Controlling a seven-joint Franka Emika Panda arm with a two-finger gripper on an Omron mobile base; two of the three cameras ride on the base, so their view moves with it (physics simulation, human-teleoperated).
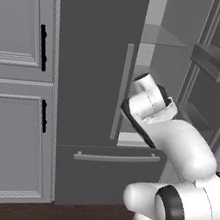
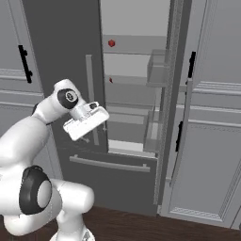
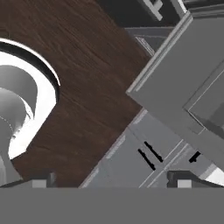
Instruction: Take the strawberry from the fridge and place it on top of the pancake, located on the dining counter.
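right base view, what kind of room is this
Most likely a home kitchen: a tall dark fridge with one door open onto glass shelves, panelled cabinets with black handles beside it, and a dark wood floor.

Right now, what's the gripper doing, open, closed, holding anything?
Gripper: open and holding nothing, in front of the open fridge.

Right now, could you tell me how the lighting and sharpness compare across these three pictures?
Right base view: flat, even light, the fridge interior bright, the strawberry small but crisp, no glare. Left base view: the closed fridge door uniformly dark, soft shading on the arm, no cast shadows. Hand view: rolled, the wood floor slightly soft.
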